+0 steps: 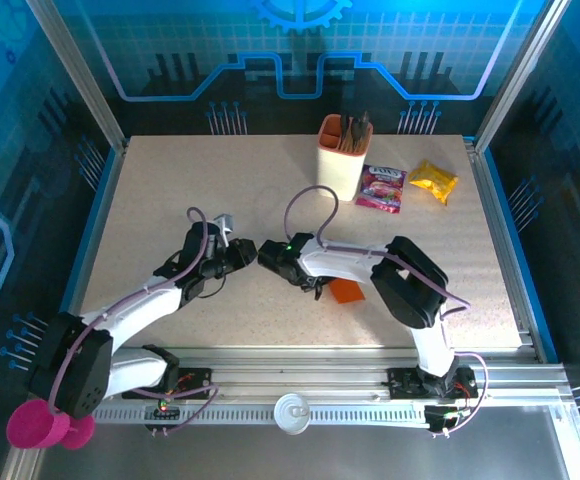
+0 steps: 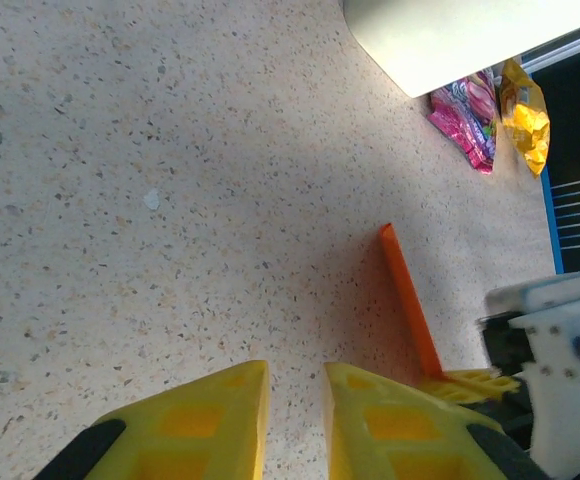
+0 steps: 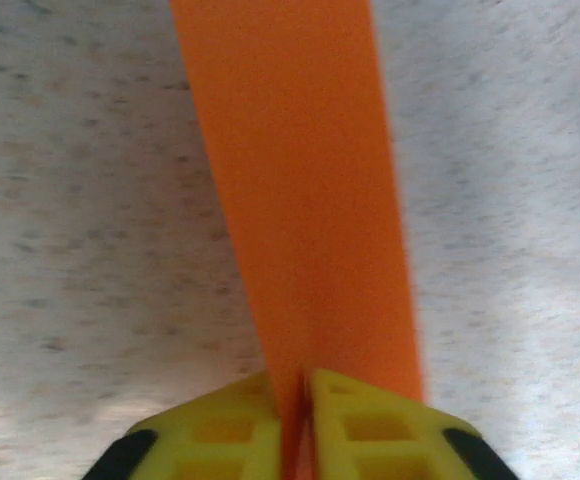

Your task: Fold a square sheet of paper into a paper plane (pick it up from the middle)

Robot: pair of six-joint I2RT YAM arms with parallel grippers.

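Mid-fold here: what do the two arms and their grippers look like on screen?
The left arm and right arm have white links, black joints and a lilac cable looping alongside. The right one shows a small green light. The left gripper and right gripper have blocky yellow fingers with recessed squares and black patches at the outer edges.

No text can be read — the lettering on the pink snack packet (image 1: 381, 187) is blurred.

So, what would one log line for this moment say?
right gripper: pinching folded orange paper | left gripper: slightly open, empty, close beside that paper
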